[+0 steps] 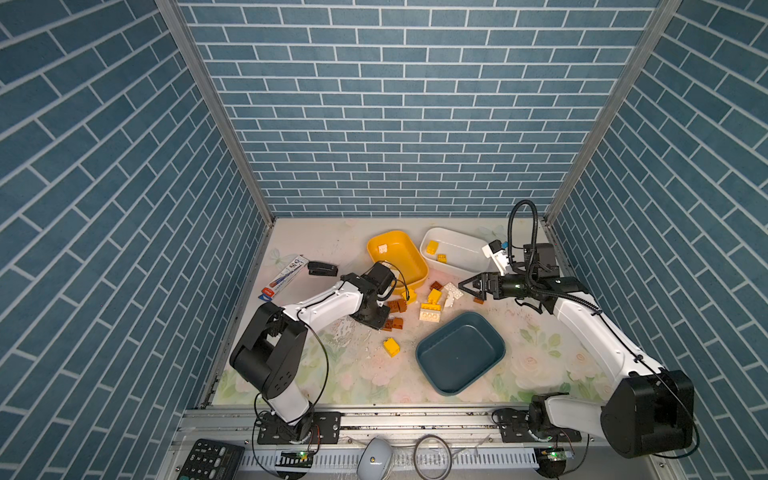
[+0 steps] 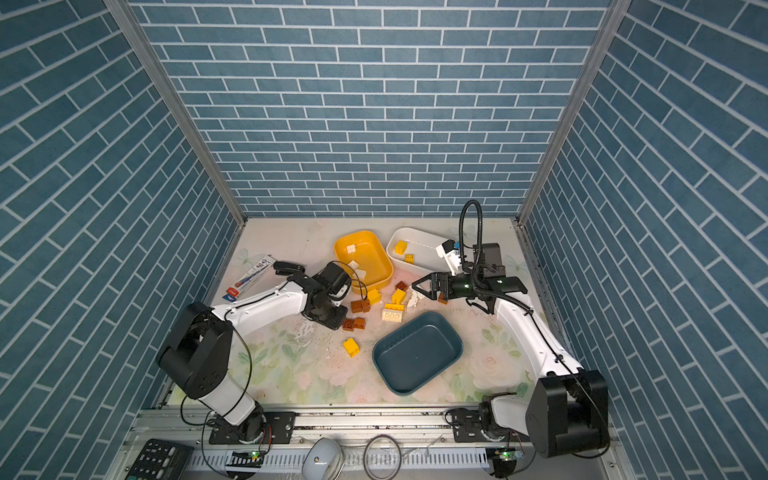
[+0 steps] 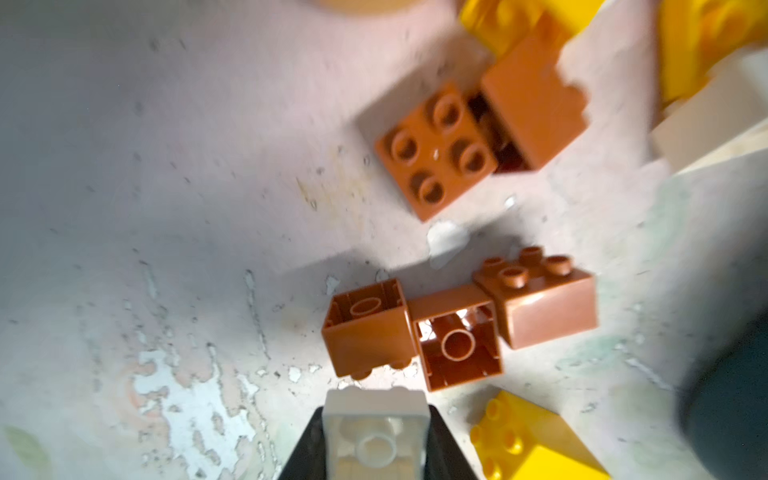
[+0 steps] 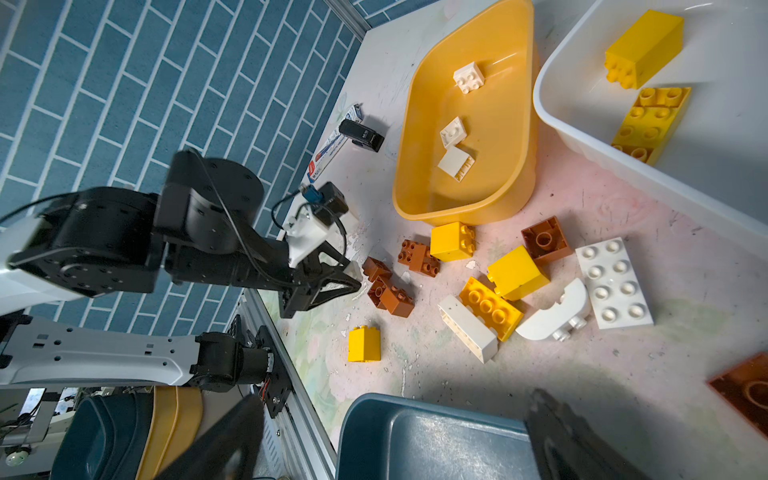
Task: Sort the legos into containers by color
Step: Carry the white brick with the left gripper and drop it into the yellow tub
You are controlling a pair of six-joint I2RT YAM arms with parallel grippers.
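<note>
My left gripper (image 3: pixel 376 453) is shut on a small white lego (image 3: pixel 376 432), held low just short of three brown legos (image 3: pixel 457 345); in both top views it (image 1: pixel 376 324) (image 2: pixel 336 322) sits left of the pile. More yellow, white and brown legos (image 1: pixel 430 311) lie between the containers. The mustard tub (image 1: pixel 409 266) holds white bricks, the white tub (image 1: pixel 461 253) holds two yellow ones, and the teal tub (image 1: pixel 459 353) stands in front. My right gripper (image 1: pixel 467 289) (image 4: pixel 401 453) hangs open, holding nothing, at the pile's right, above the teal tub's rim (image 4: pixel 374 401).
A black stapler (image 1: pixel 322 269) and a pen packet (image 1: pixel 286 272) lie at the back left of the table. One yellow brick (image 1: pixel 390 346) sits alone left of the teal tub. A remote (image 1: pixel 210 461) and a cable loop (image 1: pixel 432 457) lie past the front rail.
</note>
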